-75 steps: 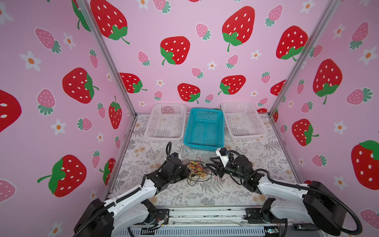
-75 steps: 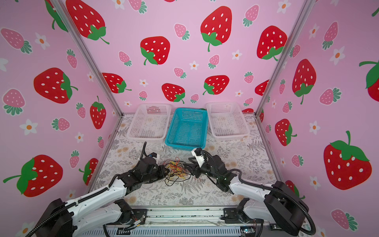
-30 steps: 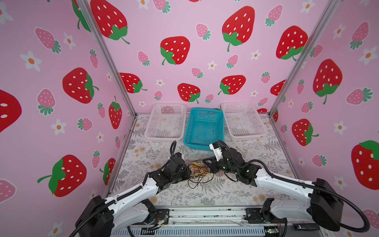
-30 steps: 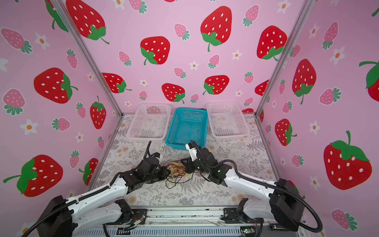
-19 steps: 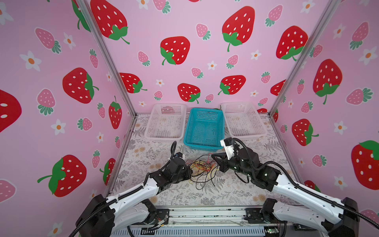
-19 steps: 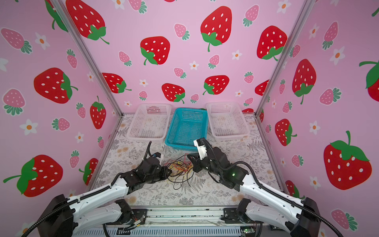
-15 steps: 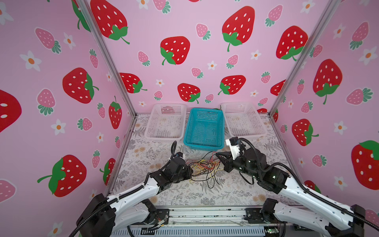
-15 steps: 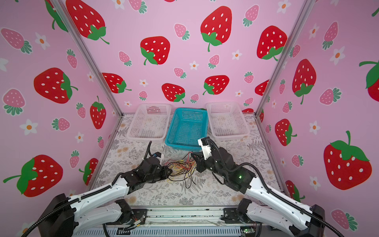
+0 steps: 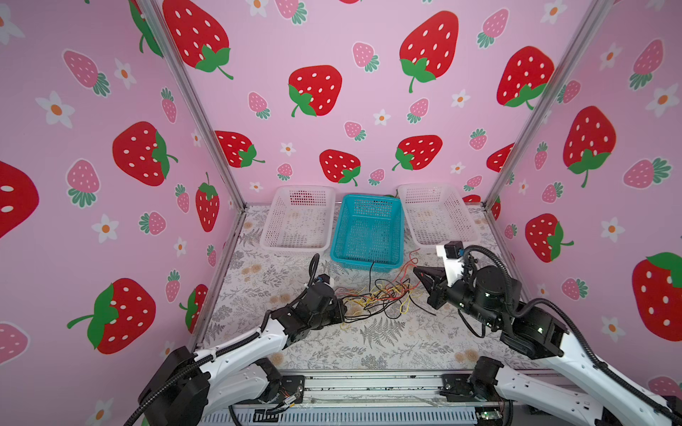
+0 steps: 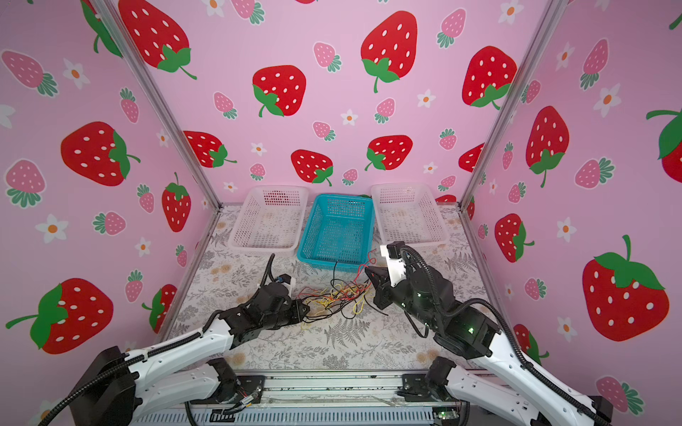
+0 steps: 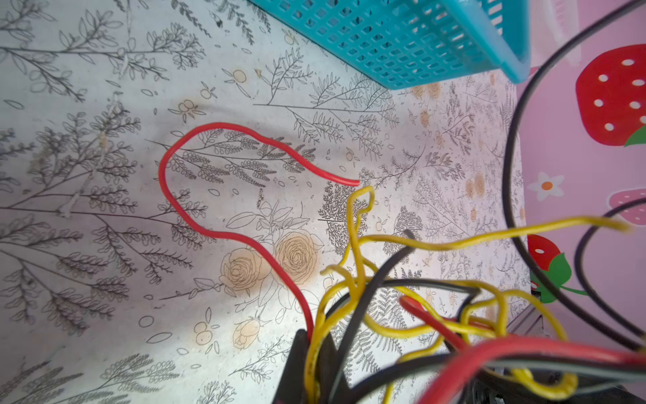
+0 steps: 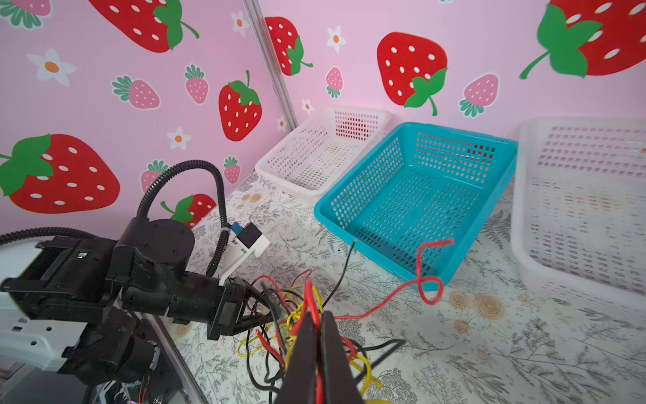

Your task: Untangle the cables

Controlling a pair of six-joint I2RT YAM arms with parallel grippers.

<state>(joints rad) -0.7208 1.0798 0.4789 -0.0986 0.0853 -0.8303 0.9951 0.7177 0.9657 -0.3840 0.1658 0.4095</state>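
The left jaws are pressed together on a yellow strand of the cables (image 9: 380, 295), with a red one beside it, at the end of the tangle nearest to them. The right jaws pinch a red strand (image 12: 316, 311) at the opposite end. Since half a second ago the right jaws have moved farther from the left ones. The tangle, then a tighter bunch between them, is now stretched over the bench (image 9: 387, 343). One red end curls just beside the blue basket (image 9: 341, 228).
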